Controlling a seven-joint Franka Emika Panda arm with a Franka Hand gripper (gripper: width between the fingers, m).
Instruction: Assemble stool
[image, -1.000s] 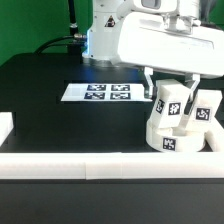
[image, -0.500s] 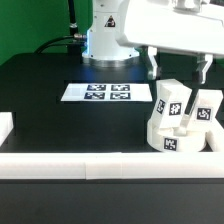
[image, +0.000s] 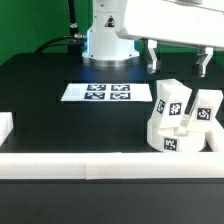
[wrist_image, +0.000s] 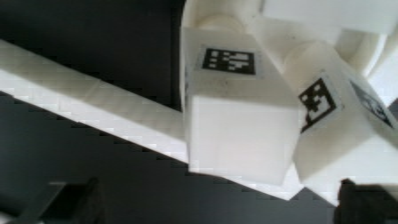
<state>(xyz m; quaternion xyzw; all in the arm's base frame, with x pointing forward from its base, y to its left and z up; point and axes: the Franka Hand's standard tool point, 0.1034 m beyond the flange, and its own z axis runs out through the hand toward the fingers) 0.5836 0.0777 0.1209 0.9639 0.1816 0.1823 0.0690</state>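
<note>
White Panda arm (image: 105, 30), black cable, white gripper (image: 176, 58) w/ dark fingertips.

Round stool seat (image: 170, 137): one, white, tagged on its side.
Leg blocks: three, one nearer the exterior view's left (image: 170, 103), one nearer its right (image: 207, 108).
Marker board (image: 100, 93): one, with four square tags showing.
White border rails (image: 100, 163): at least two pieces in view.
Gripper (image: 177, 60): one.
</note>
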